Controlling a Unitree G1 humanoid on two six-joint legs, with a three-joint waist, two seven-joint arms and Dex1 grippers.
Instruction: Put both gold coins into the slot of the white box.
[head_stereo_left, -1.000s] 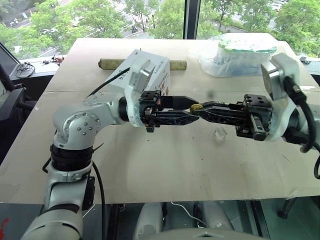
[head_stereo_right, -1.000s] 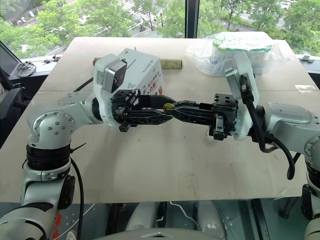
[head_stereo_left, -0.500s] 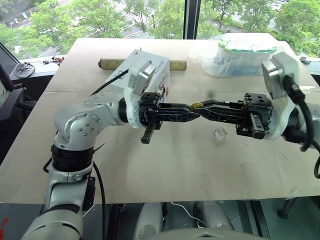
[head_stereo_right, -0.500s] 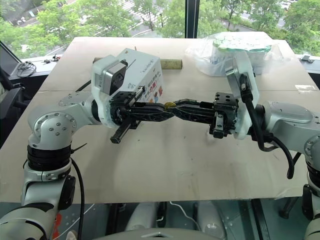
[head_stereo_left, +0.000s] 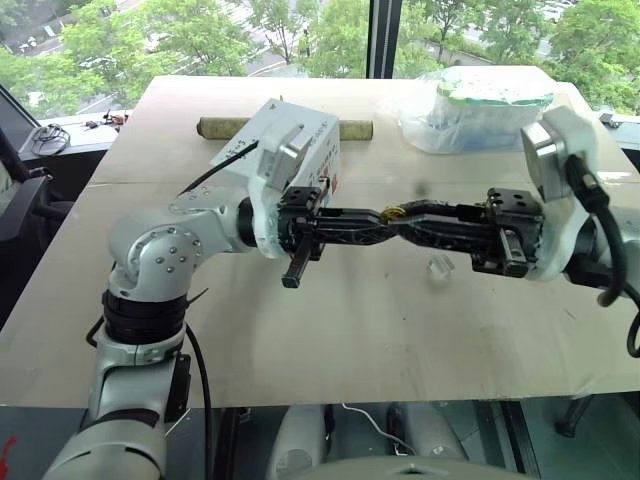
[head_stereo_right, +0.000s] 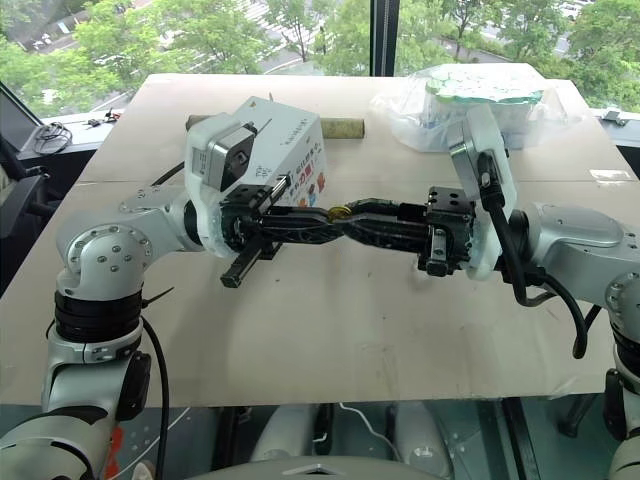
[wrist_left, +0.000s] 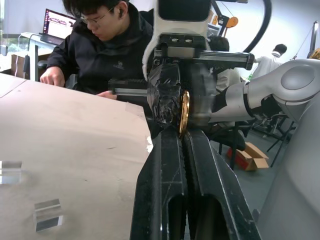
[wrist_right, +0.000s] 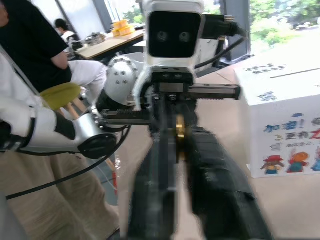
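- While the two pincers meet tip to tip in mid-air above the pale brown surface (head_stereo_left: 350, 330), a small round shiny gold coin (head_stereo_left: 393, 212) sits at their junction, well clear of the surface and in front of the white cardboard box with cartoon pictures (head_stereo_right: 290, 145).
- Left pincer (wrist_left: 183, 134): its fingers are pressed together on the coin's edge, with the coin standing upright between their tips.
- Right pincer (head_stereo_left: 405, 220): its fingers show a gap in the right wrist view, so it looks to be loosening; whether it still touches the coin I cannot tell.
- The thin dark slot (wrist_right: 295, 73) lies on the box's top face, behind the left arm; no coin is at it yet.
- I cannot make out the second gold coin.
- Risk: the left pincer holds only a thin rim of the disc, so the coin may pivot or slip out as the right pincer draws away, especially if a finger drags on it.
- Risk: a dropped coin could roll across the surface toward the small clear plastic block (head_stereo_left: 438, 266) or off the edge.
- Risk: swinging the left arm back to the box may nudge it and shift the slot.
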